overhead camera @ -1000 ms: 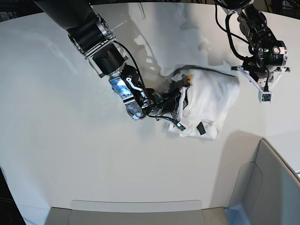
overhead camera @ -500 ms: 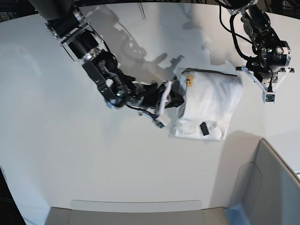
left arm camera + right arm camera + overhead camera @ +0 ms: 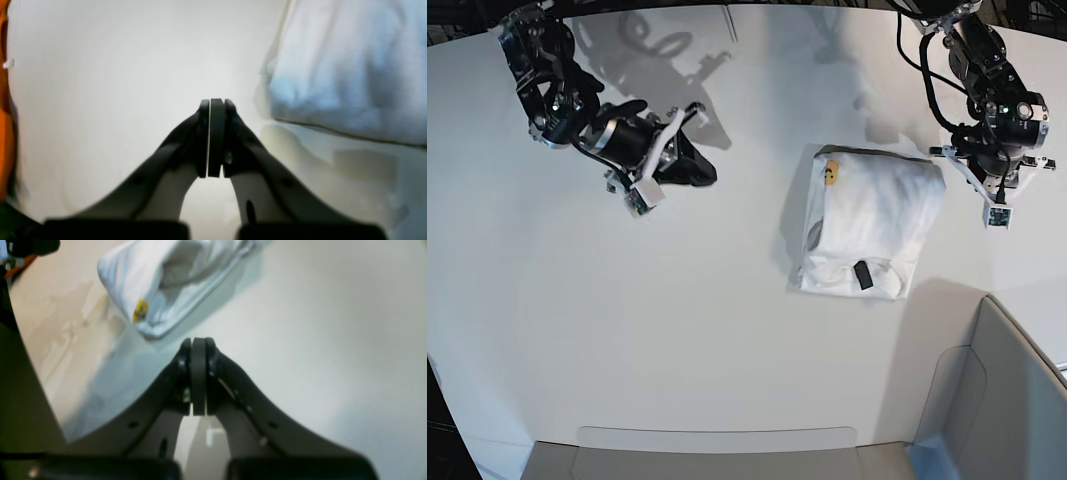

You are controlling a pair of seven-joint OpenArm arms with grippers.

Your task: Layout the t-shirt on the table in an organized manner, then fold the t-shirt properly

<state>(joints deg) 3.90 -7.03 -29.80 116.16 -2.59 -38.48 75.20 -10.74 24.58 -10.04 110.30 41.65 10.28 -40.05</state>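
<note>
The t-shirt (image 3: 867,225) lies folded in a compact white rectangle on the table (image 3: 727,330), right of centre, with its black neck tag (image 3: 863,273) on top at the near end and a yellow print (image 3: 831,173) at the far left corner. My right gripper (image 3: 710,172) hovers well left of it, shut and empty; in the right wrist view its fingertips (image 3: 198,343) are pressed together, short of the shirt (image 3: 173,280). My left gripper (image 3: 213,103) is also shut with nothing in it, just beside the shirt's edge (image 3: 350,73). Its arm (image 3: 1007,115) stands right of the shirt.
A grey-white bin (image 3: 1007,400) fills the near right corner. A flat pale panel (image 3: 717,440) lies along the near edge. The table's curved far edge (image 3: 727,8) runs behind both arms. Something orange (image 3: 5,133) shows at the left wrist view's left border.
My right arm has let go of the shirt's left side and pulled back up and to the left. The shirt has settled flat. The left arm has barely moved.
</note>
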